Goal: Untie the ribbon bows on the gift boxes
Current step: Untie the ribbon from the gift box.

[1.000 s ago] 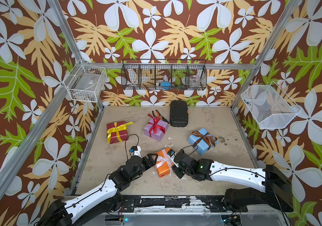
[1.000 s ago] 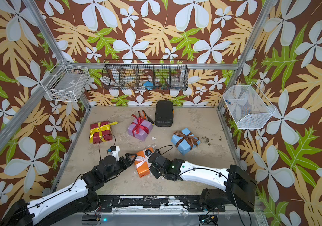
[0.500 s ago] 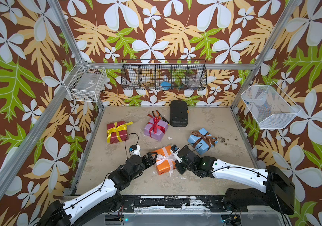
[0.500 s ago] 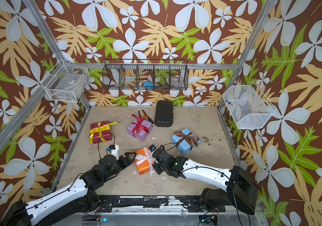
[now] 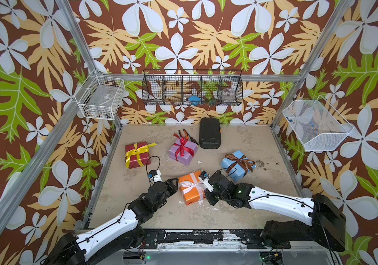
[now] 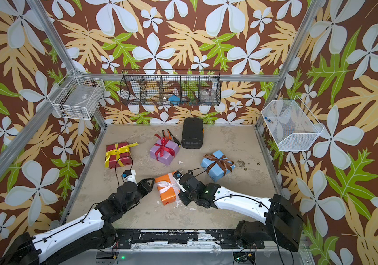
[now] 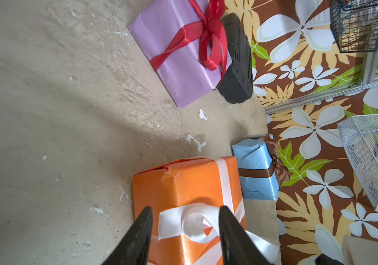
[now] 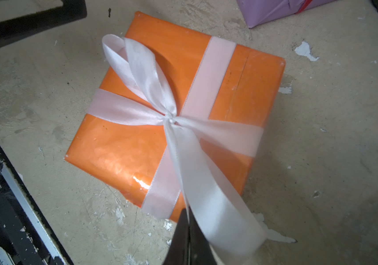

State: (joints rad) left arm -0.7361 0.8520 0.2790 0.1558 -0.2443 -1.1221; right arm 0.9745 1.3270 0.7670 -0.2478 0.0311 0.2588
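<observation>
An orange gift box (image 5: 191, 197) (image 6: 168, 197) lies at front centre, tied with a white ribbon bow (image 5: 191, 184) (image 8: 142, 68). My left gripper (image 5: 176, 183) (image 7: 185, 208) is at its left side. Its jaws stand apart on either side of one bow loop (image 7: 194, 221). My right gripper (image 5: 204, 187) (image 8: 188, 213) is at the box's right side, shut on the bow's long white tail (image 8: 208, 183). Farther back are a dark red box with a yellow bow (image 5: 137, 156), a lilac box with a red bow (image 5: 183, 151) and a light blue box with a brown bow (image 5: 237, 164).
A black ribbed case (image 5: 209, 135) and pliers (image 5: 184, 134) lie at the back behind the lilac box. Wire baskets hang on the left wall (image 5: 100, 101), the back wall (image 5: 192, 88) and the right wall (image 5: 316, 125). A metal frame borders the floor.
The right gripper has shut on the white ribbon tail. The orange box has settled flatter and shifted slightly. The left jaws have narrowed around the bow loop.
</observation>
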